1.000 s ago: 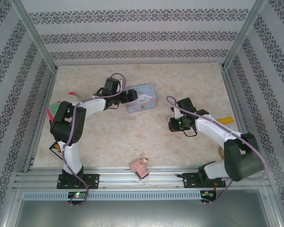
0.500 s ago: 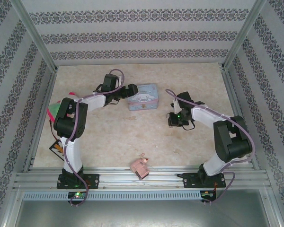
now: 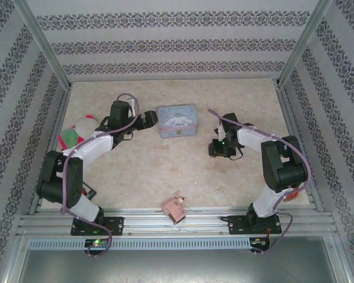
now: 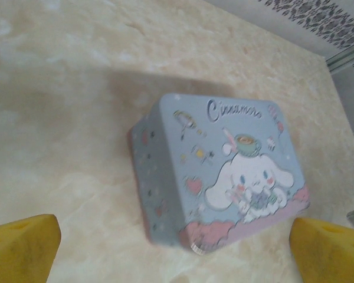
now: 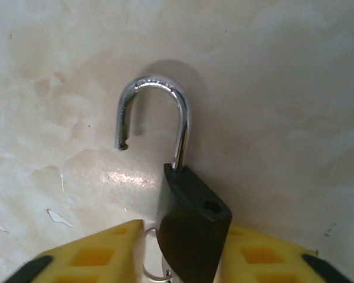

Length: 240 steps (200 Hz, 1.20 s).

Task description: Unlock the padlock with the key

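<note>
Right wrist view: right gripper (image 5: pixel 183 253) jaws stood parted, the padlock (image 5: pixel 192 227) body between them on the table (image 5: pixel 283 88), with a gap beside one pad where a wire ring (image 5: pixel 148 268) showed. The shackle (image 5: pixel 159 88) beyond was sprung, free end clear of the body. Lock judged open; best to back straight off without snagging the ring. The key itself was cut off at the frame edge. Farther off, the left gripper (image 4: pixel 177 247) gaped wide, short of the blue tin (image 4: pixel 224 171).
</note>
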### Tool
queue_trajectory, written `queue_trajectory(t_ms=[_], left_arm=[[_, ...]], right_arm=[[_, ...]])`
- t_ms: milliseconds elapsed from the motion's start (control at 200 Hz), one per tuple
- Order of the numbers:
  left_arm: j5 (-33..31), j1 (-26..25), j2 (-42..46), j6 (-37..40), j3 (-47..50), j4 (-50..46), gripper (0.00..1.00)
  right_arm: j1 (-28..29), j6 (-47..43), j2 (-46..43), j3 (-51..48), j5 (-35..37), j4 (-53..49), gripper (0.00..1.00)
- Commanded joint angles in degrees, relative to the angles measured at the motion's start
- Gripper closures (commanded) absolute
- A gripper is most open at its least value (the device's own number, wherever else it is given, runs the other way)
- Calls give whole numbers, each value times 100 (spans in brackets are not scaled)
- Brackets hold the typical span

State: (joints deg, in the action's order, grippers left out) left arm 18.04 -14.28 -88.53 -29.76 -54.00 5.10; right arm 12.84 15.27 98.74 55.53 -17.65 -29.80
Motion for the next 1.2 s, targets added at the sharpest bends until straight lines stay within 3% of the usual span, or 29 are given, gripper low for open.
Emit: queue_trajectory(t_ms=[0,315,415,540,600,655,670,919,1194], left_arm=[[-460,132,551,447,285,-487,1],[-1912,198,2679,1252,1395,-1004,1],[-2465,226,3238,1466,1893,-806,1],[-2586,240,3626,1743,2694,87,1],[-2604,276,3618,1779,2874,374,1],[-2617,332,3509,1843,2953,553,1],[-2616,351,3471,1856,2970,605,1],[-2272,742,2830,2065,3022,1523,1],[-2053,1245,1943,2446,3223,2753,1]], right_arm=[[-91,11,-177,98,293,-259,57],[-166,152,-1621,-275,736,-264,45],[-201,130,-2115,-429,1032,-11,43],[-292,187,-2638,-639,1451,458,39],[-366,168,-2845,-739,1556,719,35],[-396,93,-3017,-831,1653,964,5],[-401,60,-3063,-859,1675,1034,2],[-438,-129,-3910,-1693,2691,2440,2],[-705,-138,-4707,-2622,3175,3595,2]])
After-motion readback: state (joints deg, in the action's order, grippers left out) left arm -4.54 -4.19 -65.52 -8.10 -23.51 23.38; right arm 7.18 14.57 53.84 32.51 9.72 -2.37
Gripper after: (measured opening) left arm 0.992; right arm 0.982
